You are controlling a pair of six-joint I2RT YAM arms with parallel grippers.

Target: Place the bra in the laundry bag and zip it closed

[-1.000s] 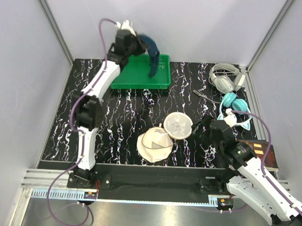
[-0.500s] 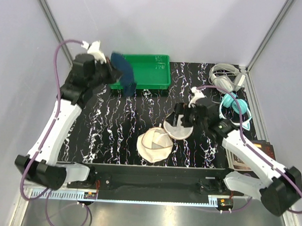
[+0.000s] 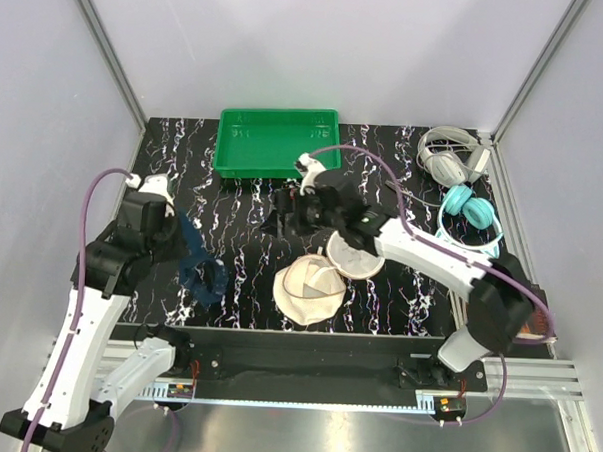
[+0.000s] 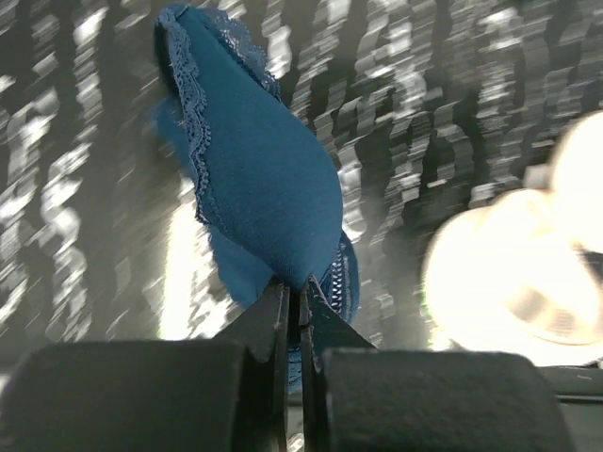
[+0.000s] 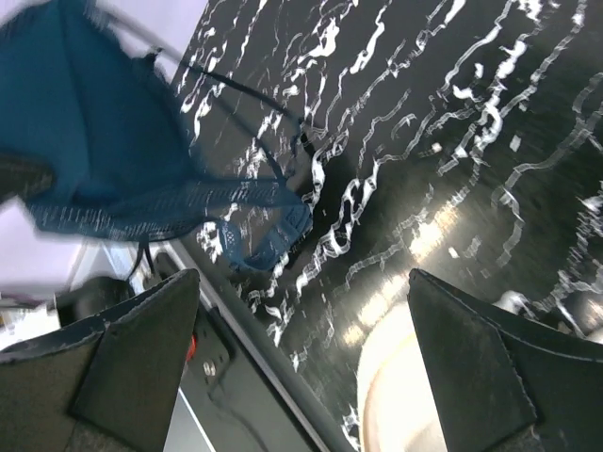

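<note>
Bra (image 4: pixel 259 179) hangs lengthwise downward from the clamped left pincer (image 4: pixel 300 292); right pincer (image 5: pixel 303 325) gapes empty.

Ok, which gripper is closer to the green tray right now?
Right. The right gripper hangs open just in front of the green tray; the left gripper, shut on the bra, is farther away, down toward the near left.

Navy bra (image 3: pixel 196 265) dangling, laundry bag (image 3: pixel 309 290) open
</note>
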